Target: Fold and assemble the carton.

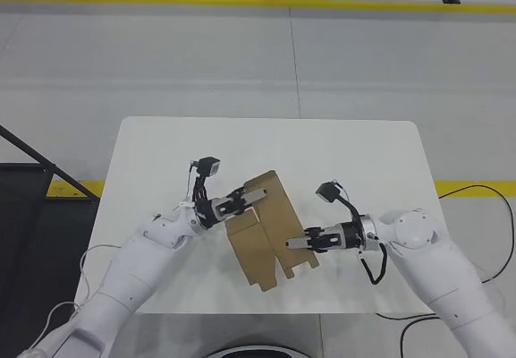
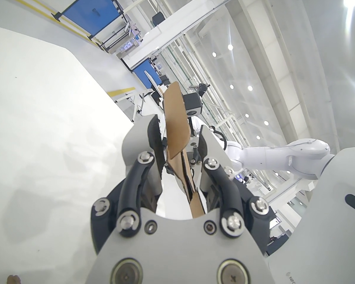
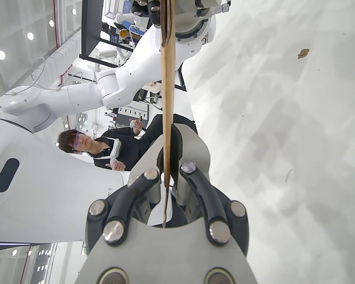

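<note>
The white surface [image 1: 356, 152] spreads wide, and over its front middle sits the carton [image 1: 266, 228], a flattened brown cardboard blank showing its broad face to the top camera, flaps pointing toward the near edge. Whether its lower flaps touch the surface or hang just above it is hard to judge from here.

Both hands are at it, one at each side. The left hand [image 1: 249, 199] comes in at the far left edge; seen from its wrist, the left hand [image 2: 177, 137] has its fingers either side of the layered cardboard [image 2: 176, 119], open and not yet gripping it. The right hand [image 1: 298, 242] takes the near right flap, and in its wrist view the right hand [image 3: 168, 146] is pinched tight on the thin edge of the board [image 3: 168, 90].

A small brown scrap [image 3: 303, 53] lies loose on the surface, well apart from the carton.
</note>
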Action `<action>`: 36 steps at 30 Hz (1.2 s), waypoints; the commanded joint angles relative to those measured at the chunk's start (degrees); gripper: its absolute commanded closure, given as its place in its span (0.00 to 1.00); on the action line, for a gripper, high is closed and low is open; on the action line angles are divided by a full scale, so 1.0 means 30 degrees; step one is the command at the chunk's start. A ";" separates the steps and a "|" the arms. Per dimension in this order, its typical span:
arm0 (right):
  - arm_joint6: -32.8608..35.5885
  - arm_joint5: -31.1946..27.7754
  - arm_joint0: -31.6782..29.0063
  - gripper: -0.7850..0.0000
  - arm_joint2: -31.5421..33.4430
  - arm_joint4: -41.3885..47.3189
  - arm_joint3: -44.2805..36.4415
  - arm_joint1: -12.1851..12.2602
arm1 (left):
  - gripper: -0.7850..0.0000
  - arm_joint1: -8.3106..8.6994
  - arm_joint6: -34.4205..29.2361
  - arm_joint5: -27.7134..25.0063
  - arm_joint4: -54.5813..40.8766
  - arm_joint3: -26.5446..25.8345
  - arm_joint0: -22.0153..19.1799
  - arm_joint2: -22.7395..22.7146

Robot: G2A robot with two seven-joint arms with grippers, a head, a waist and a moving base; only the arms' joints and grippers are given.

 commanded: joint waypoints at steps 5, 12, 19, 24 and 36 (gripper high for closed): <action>-0.0091 -0.0091 0.0114 1.00 -0.0157 0.0122 0.0158 0.0027 | 0.69 -0.0079 -0.0899 0.0000 -0.0892 0.0531 -0.0357 0.0201; -0.0192 -0.0193 0.0173 1.00 -0.0303 0.0256 0.0222 0.0092 | 1.00 -0.0109 -0.0900 0.0000 -0.1113 0.0639 -0.0500 0.0448; -0.0334 -0.0335 0.0188 0.49 -0.0409 0.0529 0.0322 0.0146 | 1.00 -0.0043 -0.0900 0.0000 -0.1479 0.0441 -0.0505 0.0486; -0.0690 -0.0692 -0.0036 0.00 -0.0335 0.1118 0.0182 0.0238 | 1.00 0.0005 -0.0900 0.0000 -0.1965 0.0164 -0.0332 0.0413; -0.1510 -0.1517 -0.1257 0.00 0.0089 0.3556 -0.1143 0.0975 | 1.00 0.0055 -0.0901 0.0000 -0.2816 -0.0084 -0.0266 0.0472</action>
